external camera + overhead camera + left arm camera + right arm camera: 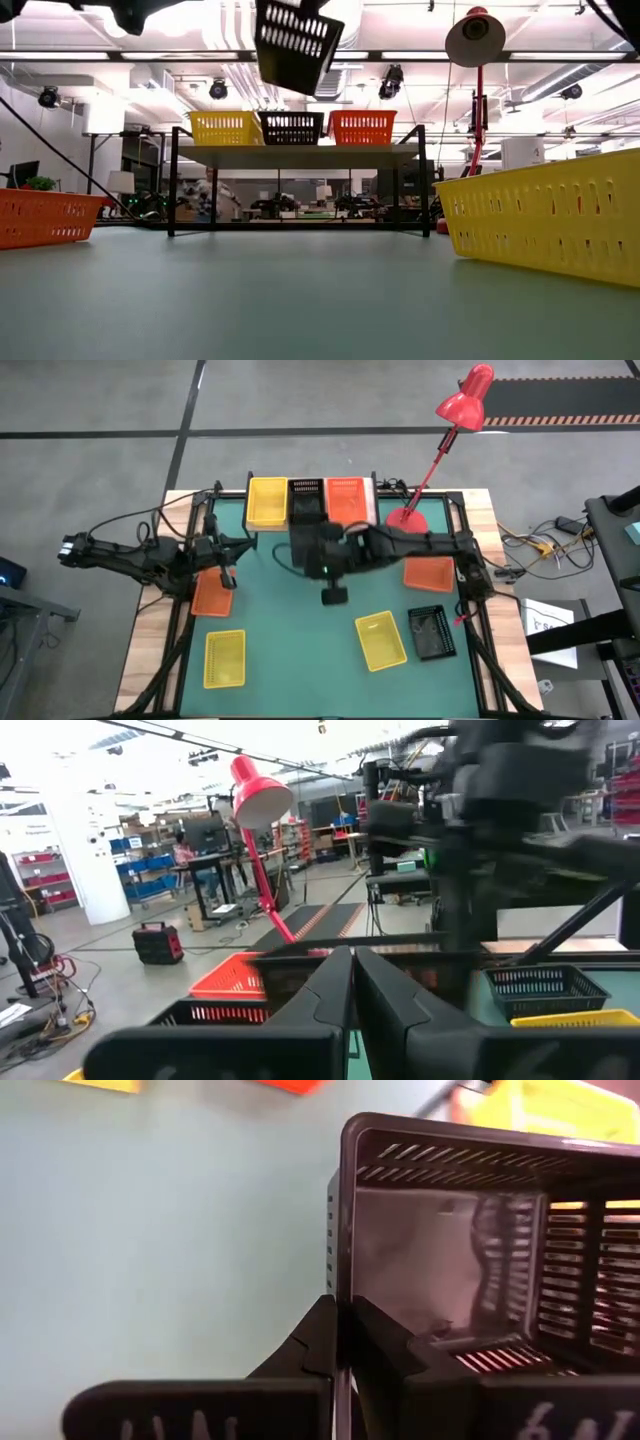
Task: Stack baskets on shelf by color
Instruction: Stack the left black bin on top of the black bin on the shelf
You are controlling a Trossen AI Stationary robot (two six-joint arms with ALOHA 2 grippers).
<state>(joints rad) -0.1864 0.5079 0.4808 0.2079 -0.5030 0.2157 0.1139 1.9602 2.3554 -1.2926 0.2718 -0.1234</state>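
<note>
Right gripper (345, 1342) pinches my black basket's (470, 1260) wall, held aloft just short of the shelf's (300, 155) middle black basket (291, 127).

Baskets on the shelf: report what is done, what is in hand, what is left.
Done: one yellow basket, one black basket and one orange basket sit side by side on the shelf. In hand: the right gripper holds a second black basket in the air. The left gripper is near an orange one. Left: five baskets on the table.
</note>
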